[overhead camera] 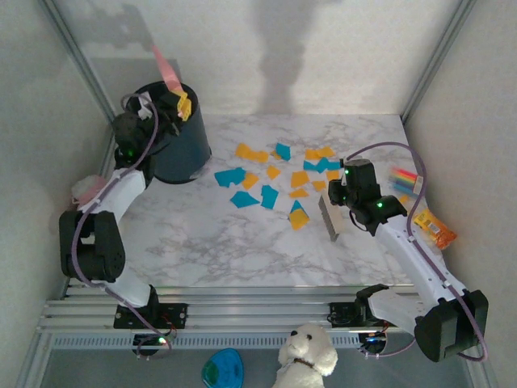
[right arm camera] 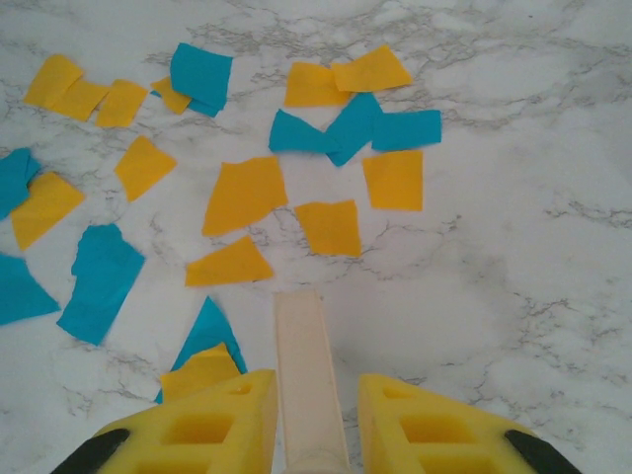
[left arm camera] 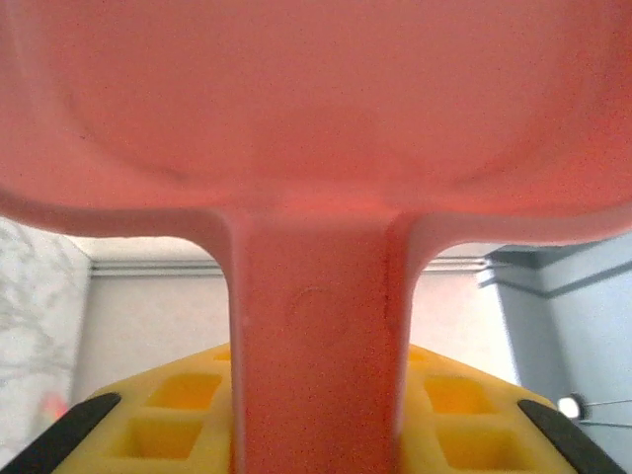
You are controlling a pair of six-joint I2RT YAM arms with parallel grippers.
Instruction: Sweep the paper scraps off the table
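Orange-yellow and teal paper scraps [overhead camera: 279, 178] lie scattered over the middle and back of the white marble table [overhead camera: 210, 242]; the right wrist view shows them close up [right arm camera: 247, 193]. My right gripper [overhead camera: 343, 196] is shut on the handle of a cream brush [overhead camera: 329, 217], which stands on the table just right of the scraps. The brush handle [right arm camera: 301, 346] runs between the yellow fingers [right arm camera: 212, 430], its tip just short of the nearest scraps. My left gripper [overhead camera: 179, 103] is shut on the handle of a pink dustpan [overhead camera: 167, 66] and holds it up over a dark bin. The dustpan [left arm camera: 316, 118] shows close up, its handle between the fingers [left arm camera: 148, 420].
A dark round bin [overhead camera: 182, 149] stands at the back left of the table. Striped packets [overhead camera: 406, 179] and an orange packet [overhead camera: 436, 229] lie at the right edge. A ribbed metal rail [overhead camera: 242, 307] runs along the near edge, with a plush toy [overhead camera: 307, 356] below it.
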